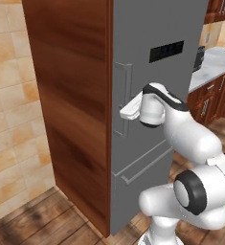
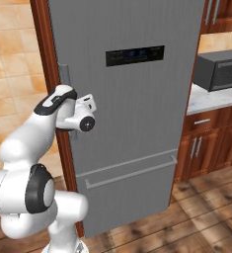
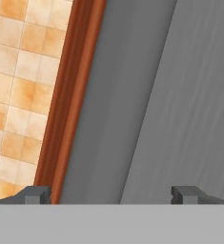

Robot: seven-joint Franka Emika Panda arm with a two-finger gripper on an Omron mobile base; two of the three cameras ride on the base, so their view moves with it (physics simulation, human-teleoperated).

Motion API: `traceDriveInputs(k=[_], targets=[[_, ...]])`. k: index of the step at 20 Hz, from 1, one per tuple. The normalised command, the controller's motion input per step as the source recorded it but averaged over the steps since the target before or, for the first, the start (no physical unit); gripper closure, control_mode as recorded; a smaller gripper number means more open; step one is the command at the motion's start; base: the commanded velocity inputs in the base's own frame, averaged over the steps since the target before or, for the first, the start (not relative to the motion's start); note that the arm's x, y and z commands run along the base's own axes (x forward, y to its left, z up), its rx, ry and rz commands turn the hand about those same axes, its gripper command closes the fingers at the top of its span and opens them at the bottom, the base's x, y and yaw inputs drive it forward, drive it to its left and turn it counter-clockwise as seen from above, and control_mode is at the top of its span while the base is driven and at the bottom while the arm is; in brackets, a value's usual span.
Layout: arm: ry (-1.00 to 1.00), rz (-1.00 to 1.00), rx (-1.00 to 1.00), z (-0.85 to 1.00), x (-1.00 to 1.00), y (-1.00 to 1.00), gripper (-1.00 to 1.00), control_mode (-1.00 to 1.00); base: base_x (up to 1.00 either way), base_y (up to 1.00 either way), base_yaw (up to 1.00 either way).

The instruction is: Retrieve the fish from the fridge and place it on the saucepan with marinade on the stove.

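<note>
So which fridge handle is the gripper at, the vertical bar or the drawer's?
The vertical bar handle at the door's left edge; the open gripper sits there.

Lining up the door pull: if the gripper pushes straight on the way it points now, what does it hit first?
Most likely the fridge door at its handle edge. The open gripper faces the grey door front, its fingertips spread on either side of the vertical bar. Depth is hard to judge, so whether bar or door panel comes first is uncertain.

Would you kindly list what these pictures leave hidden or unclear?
- Fish: behind the closed fridge door in both base views.
- Fridge handle: lower part covered by the arm in the right base view.
- Gripper: jaws wide apart; the hand view's bottom edge cuts the fingertips short.
</note>
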Motion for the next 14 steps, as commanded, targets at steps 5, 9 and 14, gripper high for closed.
traceDriveInputs(k=[5, 9, 14], targets=[[0.0, 0.02, 0.0, -0.23, 0.23, 0.3, -1.0, -1.0, 0.0, 0.0, 0.0], [0.0, 0.04, 0.0, -0.25, 0.22, 0.29, -1.0, -1.0, 0.0, 0.0, 0.0], [0.0, 0.04, 0.0, -0.25, 0.17, 0.33, 1.0, -1.0, 0.0, 0.0, 0.0]])
